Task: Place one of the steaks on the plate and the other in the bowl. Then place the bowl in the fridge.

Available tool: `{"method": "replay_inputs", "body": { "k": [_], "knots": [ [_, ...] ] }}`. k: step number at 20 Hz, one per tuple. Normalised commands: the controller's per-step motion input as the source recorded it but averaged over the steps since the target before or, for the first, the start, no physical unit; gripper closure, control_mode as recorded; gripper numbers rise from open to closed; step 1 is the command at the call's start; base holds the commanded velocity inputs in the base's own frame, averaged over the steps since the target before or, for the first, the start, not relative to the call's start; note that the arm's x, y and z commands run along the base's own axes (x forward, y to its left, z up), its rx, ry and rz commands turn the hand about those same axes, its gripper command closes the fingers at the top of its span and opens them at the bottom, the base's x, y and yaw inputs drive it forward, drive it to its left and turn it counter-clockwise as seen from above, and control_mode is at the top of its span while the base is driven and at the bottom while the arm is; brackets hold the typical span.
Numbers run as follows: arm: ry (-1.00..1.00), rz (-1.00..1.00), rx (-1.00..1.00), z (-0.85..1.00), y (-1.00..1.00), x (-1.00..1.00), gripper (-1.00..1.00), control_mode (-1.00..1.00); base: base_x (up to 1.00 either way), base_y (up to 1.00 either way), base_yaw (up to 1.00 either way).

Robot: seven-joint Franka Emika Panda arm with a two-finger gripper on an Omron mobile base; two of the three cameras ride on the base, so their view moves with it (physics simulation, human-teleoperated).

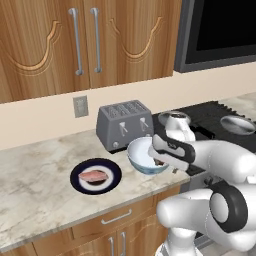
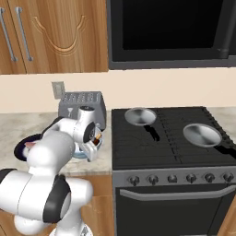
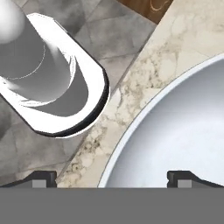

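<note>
Reaching low over the bowl near the counter edge, gripper spread wide astride its rim, pink steak on the plate; no readable writing.

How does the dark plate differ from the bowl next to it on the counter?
The plate is flat with a dark navy rim; the bowl is deep, white inside and pale blue outside. The plate holds a pale pink steak in plain sight; the bowl's contents are mostly hidden behind the robot's hand. Both are round and sit on the marble counter.
</note>
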Motion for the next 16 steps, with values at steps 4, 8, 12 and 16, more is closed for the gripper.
{"method": "replay_inputs", "body": {
  "k": [4,8,12,16],
  "knots": [
    [0.0,-0.17,0.0,-0.36,0.24,0.06,1.0,-1.0,0.0,0.0,0.0],
    [0.0,-0.16,0.0,-0.35,0.06,0.01,1.0,-1.0,0.0,0.0,0.0],
    [-0.03,-0.15,0.03,-0.48,0.0,0.0,1.0,-1.0,0.0,0.0,0.0],
    [-0.15,-0.14,0.07,-0.38,0.06,-0.07,1.0,-1.0,0.0,0.0,0.0]
  ]
}}
